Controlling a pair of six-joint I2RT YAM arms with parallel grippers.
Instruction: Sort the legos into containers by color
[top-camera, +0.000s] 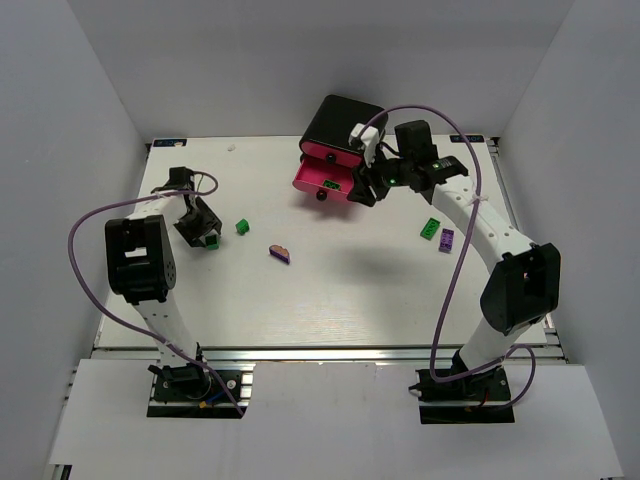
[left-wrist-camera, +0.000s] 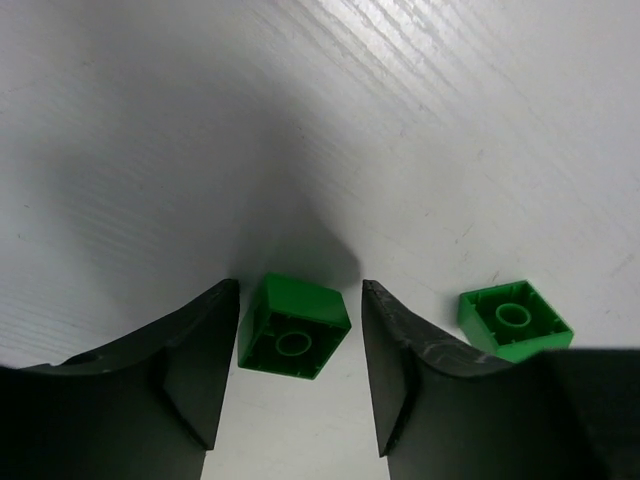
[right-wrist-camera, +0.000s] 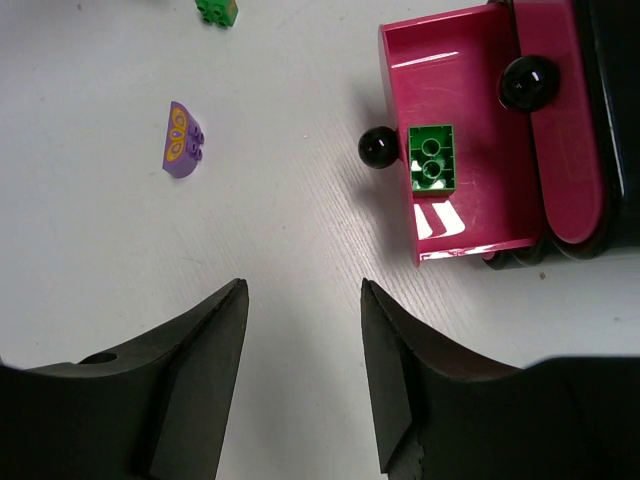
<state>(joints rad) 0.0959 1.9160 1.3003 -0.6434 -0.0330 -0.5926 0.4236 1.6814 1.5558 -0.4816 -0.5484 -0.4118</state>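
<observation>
presently, on the left: left gripper (left-wrist-camera: 300, 292) down close to the bench (left-wrist-camera: 300, 100), jaws parted to a middling gap and straddling a bright green lego (left-wrist-camera: 293, 327) without clamping it, a sliver of bench visible on either side of the brick. just beyond one finger, a second green lego (left-wrist-camera: 514, 318), lying free, apart from the first.

further along, near the middle of the bench: a purple curved lego (top-camera: 279, 253), alone, well apart from both arms.

at the far side: a glossy black box (top-camera: 340, 120) with its pink drawers. one open drawer (right-wrist-camera: 470, 60) pulled out toward the middle of the bench, black knob (right-wrist-camera: 378, 149) on its front; inside, a green lego (right-wrist-camera: 432, 157), hollow underside up, resting against the front wall right by that knob. above it, a shut drawer (right-wrist-camera: 565, 150) with a knob of its own (right-wrist-camera: 529, 83).

right gripper (right-wrist-camera: 304, 292) above the bench just in front of the open drawer, jaws at a middling gap, nothing between them, touching neither drawer nor knob.

over on the right side of the bench, beside the right arm: a loose green lego (top-camera: 430, 229) and a purple lego (top-camera: 446, 240), just beside each other, outside any drawer.
</observation>
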